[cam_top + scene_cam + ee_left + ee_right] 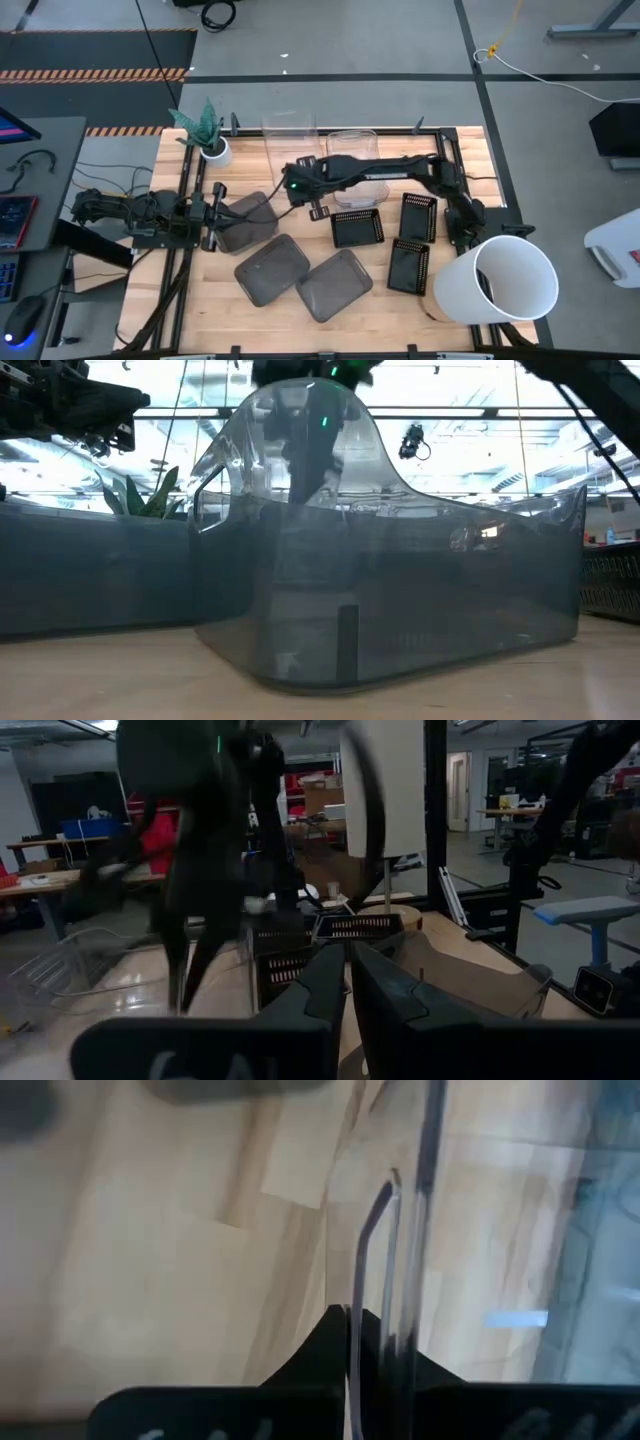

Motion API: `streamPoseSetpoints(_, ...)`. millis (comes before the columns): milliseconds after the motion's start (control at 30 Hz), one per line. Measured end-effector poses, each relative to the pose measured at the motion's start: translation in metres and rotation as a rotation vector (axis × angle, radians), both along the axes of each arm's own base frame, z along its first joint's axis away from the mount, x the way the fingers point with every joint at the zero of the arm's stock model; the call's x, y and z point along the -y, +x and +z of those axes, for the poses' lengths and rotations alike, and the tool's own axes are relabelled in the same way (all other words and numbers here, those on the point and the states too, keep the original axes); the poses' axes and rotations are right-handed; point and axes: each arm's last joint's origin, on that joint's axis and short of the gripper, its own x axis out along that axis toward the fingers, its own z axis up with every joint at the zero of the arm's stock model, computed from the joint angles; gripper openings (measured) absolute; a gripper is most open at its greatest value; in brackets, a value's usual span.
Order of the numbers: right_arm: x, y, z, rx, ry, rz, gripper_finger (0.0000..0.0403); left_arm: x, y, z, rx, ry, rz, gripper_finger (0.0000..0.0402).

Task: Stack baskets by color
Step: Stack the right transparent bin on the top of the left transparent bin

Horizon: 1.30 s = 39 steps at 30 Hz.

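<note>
Clamped on the thin wall of a clear basket (400, 1230), my right jaws (372, 1325) sit just left of the frame's middle in the high view, the rim edge pinched between the fingers so the bin can be lifted by its side; I judge this the grip that precedes carrying it to its colour mates. One more clear basket stands near the upper edge of the surface (400, 305), hard to trace because it is transparent. My left jaws (212, 215), at centre left, are nearly closed; they hover empty above a smoky grey basket (245, 222). Two grey baskets (272, 268) lie lower centre, three black perforated baskets (357, 228) right of centre. A white bucket (497, 282) hides the lower right corner.
</note>
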Motion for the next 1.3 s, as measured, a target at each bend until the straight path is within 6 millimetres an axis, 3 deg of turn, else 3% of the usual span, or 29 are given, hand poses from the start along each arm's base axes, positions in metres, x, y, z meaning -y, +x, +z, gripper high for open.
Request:
streamPoseSetpoints(267,-0.002,-0.046,0.071,0.07,0.068,-0.017,0.0005,0.0,0.0,0.0,0.0,0.0,0.0,0.0029)
streamPoseSetpoints(467,0.003,-0.079,0.096,0.043,0.131,-0.103,0.0005,0.0,0.0,0.0,0.0,0.0,0.0,0.0035)
streamPoseSetpoints(633,0.001,-0.103,0.089,-0.004,0.15,-0.141,0.0006,0.0,0.0,0.0,0.0,0.0,0.0,0.0035)
streamPoseSetpoints(1000,0.0,-0.156,0.051,-0.059,0.132,-0.182,0.0007,0.0,0.0,0.0,0.001,0.0,0.0,0.0031)
streamPoseSetpoints(1300,-0.006,-0.168,0.025,-0.09,0.187,-0.202,0.0007,0.0,0.0,0.0,0.0,0.0,0.0,0.0031)
